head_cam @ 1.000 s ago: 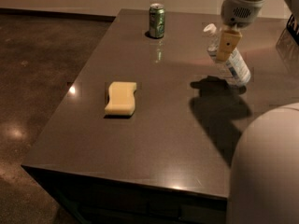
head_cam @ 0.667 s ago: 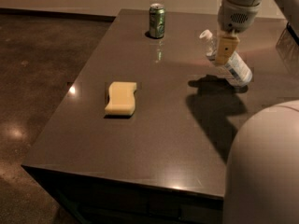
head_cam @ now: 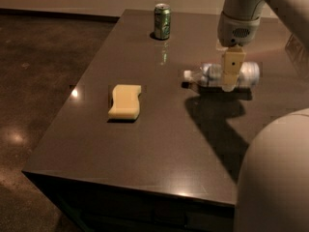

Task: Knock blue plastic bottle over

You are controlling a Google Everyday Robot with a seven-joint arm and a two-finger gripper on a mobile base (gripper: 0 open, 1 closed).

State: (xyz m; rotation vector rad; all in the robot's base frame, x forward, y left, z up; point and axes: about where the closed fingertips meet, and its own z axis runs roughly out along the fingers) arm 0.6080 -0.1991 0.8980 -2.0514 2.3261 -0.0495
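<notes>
The blue plastic bottle [head_cam: 208,75] lies on its side on the dark table [head_cam: 159,144], right of centre. Its white cap [head_cam: 187,74] points left, and its blue-and-white label shows on both sides of the gripper. My gripper [head_cam: 230,82] hangs down from the arm [head_cam: 240,13] directly in front of the bottle's middle and hides part of it. It sits at the bottle, just above the table top, and casts a shadow toward the front.
A green soda can [head_cam: 162,21] stands upright at the far edge of the table. A yellow sponge [head_cam: 125,101] lies left of centre. The robot's pale body [head_cam: 275,178] fills the lower right corner. Bare floor lies to the left.
The bottle was tilted with its cap up and to the left; it now lies flat on its side. The gripper has come down lower over it.
</notes>
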